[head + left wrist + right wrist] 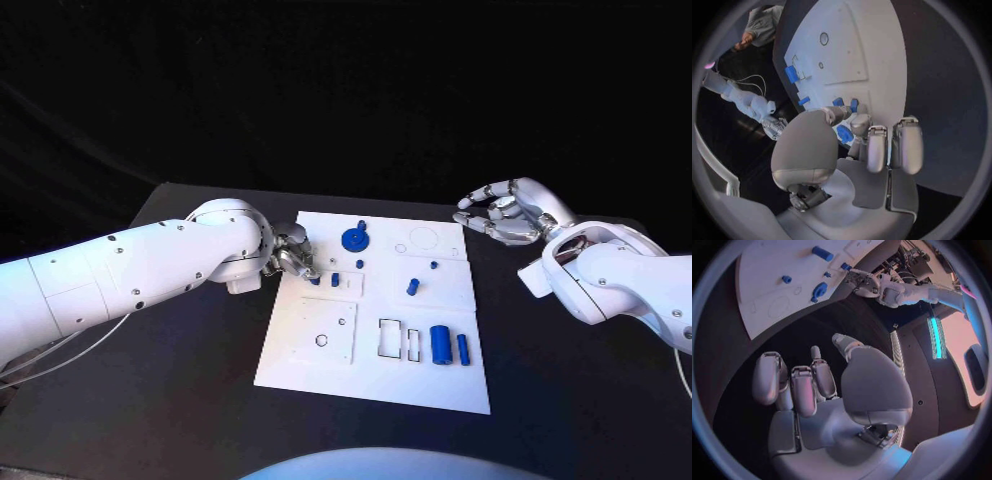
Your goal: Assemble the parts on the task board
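On the left side of the black table [159, 400], the left hand [293, 253] is low at the left edge of the task board [368, 380]. Its fingers [877, 147] are curled together, and the left wrist view shows a small blue part [844, 134] between them and the thumb, so the hand holds this part. Two other small blue pegs [335, 280] stand on the board just beside the fingertips. Further right, near the far edge of the board, lies a blue round piece with a handle [355, 240]. Near the middle of the board is a short blue cylinder [413, 286], and a tiny blue peg [433, 266] stands near it. Closer to the robot, two blue cylinders [441, 346] lie side by side next to a rectangular slot [391, 339]. On the right, the right hand [502, 213] hangs above the table beyond the far right corner of the board, not touching it. Its fingers [804, 390] are bent but apart, and it holds nothing.
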Robot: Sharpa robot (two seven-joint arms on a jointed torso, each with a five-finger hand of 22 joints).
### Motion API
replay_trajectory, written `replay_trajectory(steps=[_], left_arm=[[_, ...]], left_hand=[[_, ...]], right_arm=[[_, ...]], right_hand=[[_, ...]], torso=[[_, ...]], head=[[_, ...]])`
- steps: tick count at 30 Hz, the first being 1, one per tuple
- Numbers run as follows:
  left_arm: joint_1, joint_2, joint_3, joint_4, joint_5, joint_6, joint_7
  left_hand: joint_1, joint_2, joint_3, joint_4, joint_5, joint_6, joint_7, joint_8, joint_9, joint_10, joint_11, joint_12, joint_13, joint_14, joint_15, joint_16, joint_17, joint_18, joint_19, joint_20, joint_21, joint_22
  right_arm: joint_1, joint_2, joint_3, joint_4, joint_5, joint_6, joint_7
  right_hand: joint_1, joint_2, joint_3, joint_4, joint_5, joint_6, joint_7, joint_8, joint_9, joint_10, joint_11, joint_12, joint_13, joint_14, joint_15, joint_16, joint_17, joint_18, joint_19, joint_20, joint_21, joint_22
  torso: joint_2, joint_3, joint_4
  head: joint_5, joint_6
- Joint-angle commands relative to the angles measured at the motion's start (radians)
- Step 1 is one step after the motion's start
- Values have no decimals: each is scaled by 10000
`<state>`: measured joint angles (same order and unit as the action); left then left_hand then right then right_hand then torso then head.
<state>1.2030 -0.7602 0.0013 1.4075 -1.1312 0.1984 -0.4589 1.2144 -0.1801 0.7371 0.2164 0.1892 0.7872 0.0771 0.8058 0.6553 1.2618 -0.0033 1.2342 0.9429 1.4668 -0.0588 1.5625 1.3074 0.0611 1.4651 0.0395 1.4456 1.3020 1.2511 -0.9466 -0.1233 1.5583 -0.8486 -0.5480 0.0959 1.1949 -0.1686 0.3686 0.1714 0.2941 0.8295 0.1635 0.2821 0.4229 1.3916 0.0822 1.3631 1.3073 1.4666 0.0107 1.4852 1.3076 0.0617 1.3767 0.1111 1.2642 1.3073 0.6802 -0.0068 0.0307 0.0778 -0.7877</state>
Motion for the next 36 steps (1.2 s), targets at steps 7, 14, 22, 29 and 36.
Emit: replay_trajectory(steps=[7,14,22,29,36], left_arm=[[-37,40,-22,14,-45,229,-33],[-38,143,-24,-60,133,311,-70],[-65,287,-37,-216,266,314,-210],[-75,393,-40,-321,222,374,-304],[-77,411,-41,-361,224,461,-338]], left_hand=[[19,27,1750,-1676,35,69,-7,28,7,79,-3,-13,-11,991,-75,18,2441,-61,65,-37,39,3],[-100,-16,1795,-1639,133,118,-27,50,26,145,-18,-15,-9,988,-90,14,2430,-63,67,-48,42,11],[-395,-84,1680,-1486,251,183,-107,136,104,211,-77,-101,-176,992,-133,19,2444,-65,72,-76,46,26],[-483,-78,1586,-1426,216,183,-144,168,143,238,-106,-128,-224,988,-157,14,2428,-61,66,-96,35,10],[-763,-233,1134,-1250,188,185,-254,191,198,301,-183,-138,-244,987,-220,12,2424,-60,65,-147,25,4]], right_arm=[[-17,4,0,7,-31,46,73],[-20,6,0,8,-30,46,74],[-21,1,0,11,-24,46,81],[-29,5,0,2,-14,51,86],[-40,5,0,-9,3,47,98]], right_hand=[[-22,73,24,55,29,-79,-22,59,17,-5,-64,-14,325,489,-93,-66,172,178,9,-39,-64,248],[-22,73,24,55,29,-79,-22,59,17,-5,-64,-14,325,489,-93,-66,172,178,9,-39,-64,248],[-22,73,24,55,29,-79,-22,59,17,-5,-64,-14,325,489,-93,-66,172,178,9,-39,-64,248],[-22,73,24,55,29,-79,-22,59,17,-5,-64,-14,325,489,-93,-66,172,178,9,-39,-64,248],[-22,73,24,55,29,-79,-22,59,17,-5,-64,-14,325,489,-93,-66,172,178,9,-39,-64,248]], torso=[[2,-2,0],[0,5,-5],[-3,10,-3],[-2,19,-20],[-10,13,2]], head=[[1,-2],[3,-16],[-8,-17],[5,-24],[-20,-26]])
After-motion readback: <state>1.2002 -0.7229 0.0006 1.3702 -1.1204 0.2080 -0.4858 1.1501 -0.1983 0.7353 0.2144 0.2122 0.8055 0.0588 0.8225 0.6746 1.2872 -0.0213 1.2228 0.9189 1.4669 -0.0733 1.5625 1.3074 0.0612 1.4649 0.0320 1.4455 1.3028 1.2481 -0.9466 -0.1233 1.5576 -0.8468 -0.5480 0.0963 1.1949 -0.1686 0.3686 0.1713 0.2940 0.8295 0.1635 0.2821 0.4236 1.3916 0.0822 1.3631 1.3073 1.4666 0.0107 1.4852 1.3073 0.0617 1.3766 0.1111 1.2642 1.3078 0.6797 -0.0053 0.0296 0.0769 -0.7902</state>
